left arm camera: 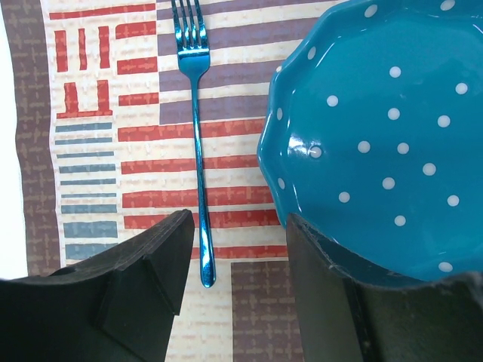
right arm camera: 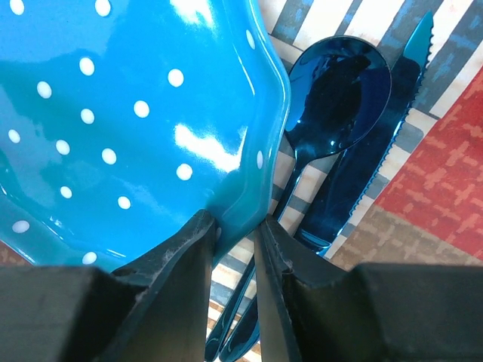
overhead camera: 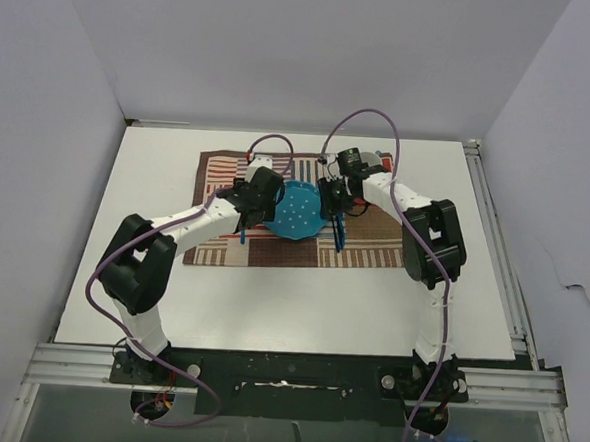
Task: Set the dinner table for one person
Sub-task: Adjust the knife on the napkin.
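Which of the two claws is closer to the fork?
Left. The left gripper hangs open over the handle end of the fork, beside the plate. The right gripper pinches the plate's opposite rim, by the spoon and knife.

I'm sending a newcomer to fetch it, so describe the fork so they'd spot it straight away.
On the white table lies a striped patchwork mat with a blue polka-dot plate at its middle. The fork lies alone on the mat beside the plate, on the left arm's side. It is shiny blue like the spoon and knife opposite, but it alone ends in tines.
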Robot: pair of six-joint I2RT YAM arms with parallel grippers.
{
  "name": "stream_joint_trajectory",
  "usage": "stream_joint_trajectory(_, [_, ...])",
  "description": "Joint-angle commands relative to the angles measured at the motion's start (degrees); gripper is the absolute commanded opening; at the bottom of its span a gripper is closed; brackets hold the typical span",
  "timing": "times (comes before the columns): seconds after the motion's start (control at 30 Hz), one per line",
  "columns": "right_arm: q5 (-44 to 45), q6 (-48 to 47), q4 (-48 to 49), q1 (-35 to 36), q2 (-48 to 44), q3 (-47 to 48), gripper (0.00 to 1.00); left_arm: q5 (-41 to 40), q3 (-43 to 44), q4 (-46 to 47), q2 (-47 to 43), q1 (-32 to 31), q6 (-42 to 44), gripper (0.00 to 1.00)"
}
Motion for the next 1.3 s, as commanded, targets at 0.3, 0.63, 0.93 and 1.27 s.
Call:
stream_joint_trajectory(0.3, [-4.6,-2.7,-1.3,2.7,0.2,2.7,0.15,0.4,2.6,2.2,0.2,-0.6,0.0,0.53])
stream_joint_trajectory(0.63, [-4.4,-2.8,-2.2,5.9,0.7,4.0,0.16,-0.2,2.8,1.6,-0.3,-0.8,0.1,0.53])
stream_joint_trajectory(0.93, [-1.4,-2.2,-2.6,5.0,0.3,4.7,0.17,-0.4,2.2,1.6,-1.0,-0.8,0.2,0.53])
stream_joint_trajectory(1.27, [1.5,-0.3,0.3,4.6,0.0,4.2,0.16,-0.5,1.8,1.5,-0.1,-0.8,0.0,0.53])
